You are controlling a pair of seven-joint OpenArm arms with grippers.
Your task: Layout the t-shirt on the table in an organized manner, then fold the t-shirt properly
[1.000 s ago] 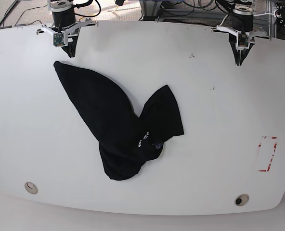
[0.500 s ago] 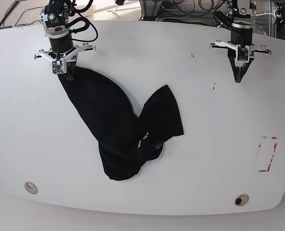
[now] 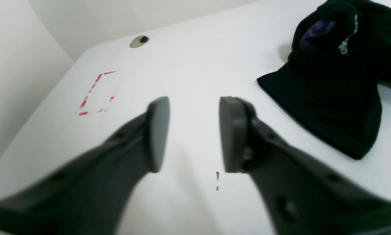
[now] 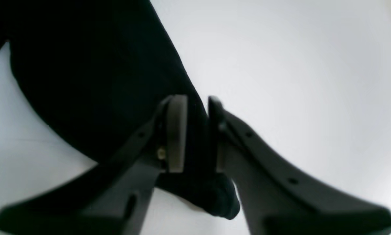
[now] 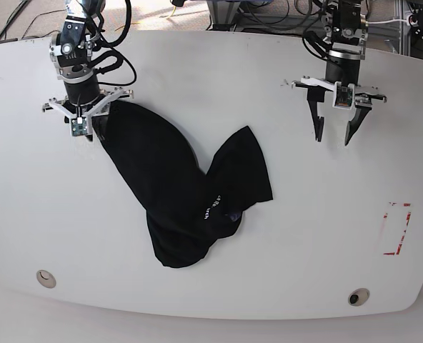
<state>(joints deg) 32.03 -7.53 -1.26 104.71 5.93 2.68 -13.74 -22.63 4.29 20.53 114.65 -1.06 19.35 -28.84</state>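
left gripper (image 5: 334,137): jaws apart, above bare table (image 5: 197,64)
right gripper (image 4: 195,133): jaws slightly open, well above t-shirt (image 5: 176,193) corner, not clamped

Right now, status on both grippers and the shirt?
Left gripper open, over bare table. Right gripper above t-shirt corner, not yet closed. Shirt bunched, unfolded. Nothing in the way.

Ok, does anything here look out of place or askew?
Only the t-shirt: it lies bunched and twisted diagonally on the table, not spread flat, neck label exposed. The right gripper hovers above its far tip; the left gripper hangs open over bare table.
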